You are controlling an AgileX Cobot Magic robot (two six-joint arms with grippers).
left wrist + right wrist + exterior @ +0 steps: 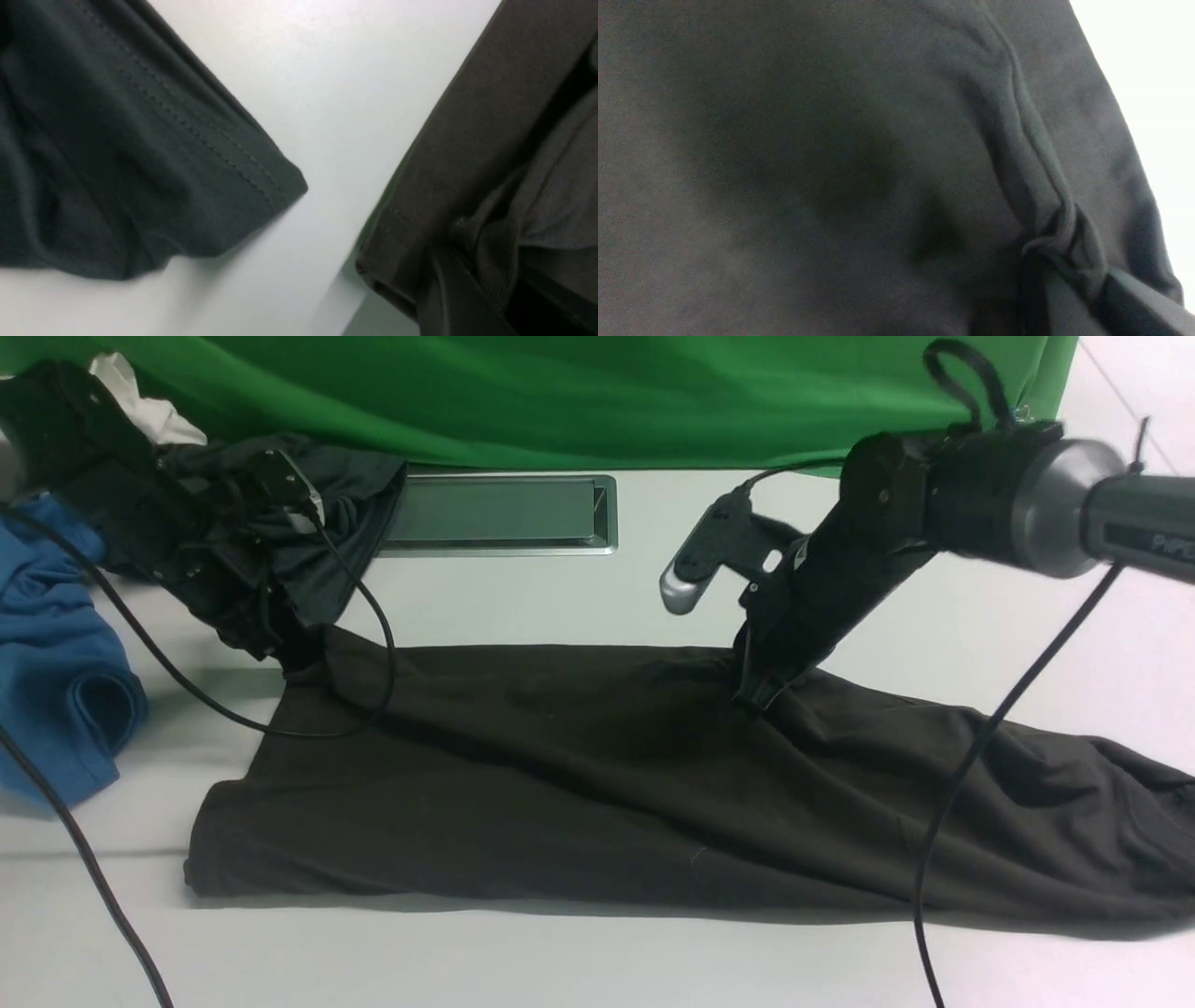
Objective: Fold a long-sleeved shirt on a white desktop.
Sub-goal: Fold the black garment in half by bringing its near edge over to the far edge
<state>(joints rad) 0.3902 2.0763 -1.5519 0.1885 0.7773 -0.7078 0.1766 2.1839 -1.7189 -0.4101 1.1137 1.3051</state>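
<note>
The long-sleeved shirt (579,775) is lying flat across the middle of the table (523,597), stretching from near the table's left side towards its right edge. Its right end is running out of the front view, so the sleeve and cuff there are being cut off. No print or label is showing on the dark cloth.

The left fingers (448,298) are hard to pick out in the front view, merging with the dark teal-grey garment (345,513) heaped by the far left corner. In the left wrist view both fingers are showing. The shirt's stitched hem is bunching between them, and the fingers are pinching shut on the shirt's far left corner.

The right fingers (758,691) are pressing down into the shirt's far edge, right of the middle, with their tips sinking into a fold. The right wrist view is dim and nearly filled with cloth. A ridge of fabric is gathering between the two visible fingers (1134,298), so they are standing narrow and gripping the shirt.

A blue garment (56,653) is lying at the table's left edge, partly cut off. The silver cable slot (495,513) is sitting along the far edge, in front of the green backdrop (560,392).
</note>
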